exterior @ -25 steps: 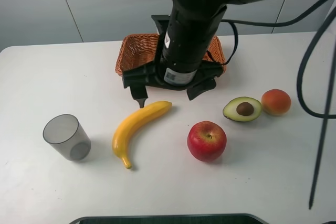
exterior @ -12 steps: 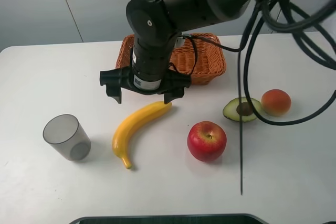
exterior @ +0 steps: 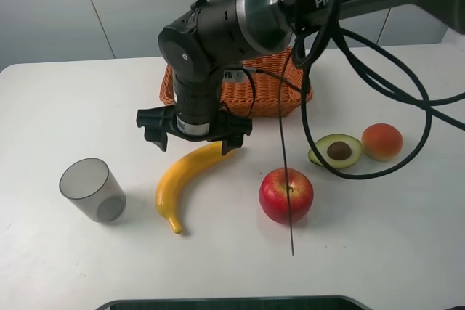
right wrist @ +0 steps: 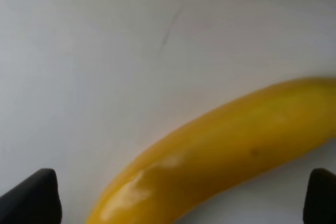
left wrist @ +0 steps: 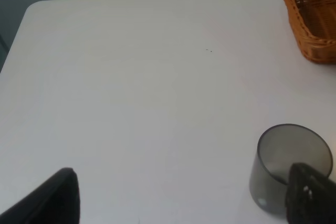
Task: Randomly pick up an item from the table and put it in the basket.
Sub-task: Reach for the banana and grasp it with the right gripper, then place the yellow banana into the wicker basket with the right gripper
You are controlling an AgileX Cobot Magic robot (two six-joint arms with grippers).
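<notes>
The yellow banana point(exterior: 185, 177) lies on the white table point(exterior: 65, 99), left of centre, and fills the right wrist view point(right wrist: 220, 156). My right gripper point(exterior: 196, 138) reaches across from the right and hovers open just above the banana's far end, one finger on each side of it. In the right wrist view its two dark fingertips point(right wrist: 31, 195) stand wide apart, at either side of the banana. The orange-brown wicker basket point(exterior: 294, 86) stands behind the arm, partly hidden by it. My left gripper point(left wrist: 184, 203) is open and empty over bare table.
A grey translucent cup point(exterior: 91, 190) stands left of the banana and shows in the left wrist view point(left wrist: 289, 169). A red apple point(exterior: 285, 194), a halved avocado point(exterior: 336, 151) and an orange-red fruit point(exterior: 381, 141) lie to the right. A thin black cable point(exterior: 285, 165) hangs over the apple.
My right arm has swung left from in front of the basket and come down, bringing the open gripper over the banana's far end. The banana has not moved.
</notes>
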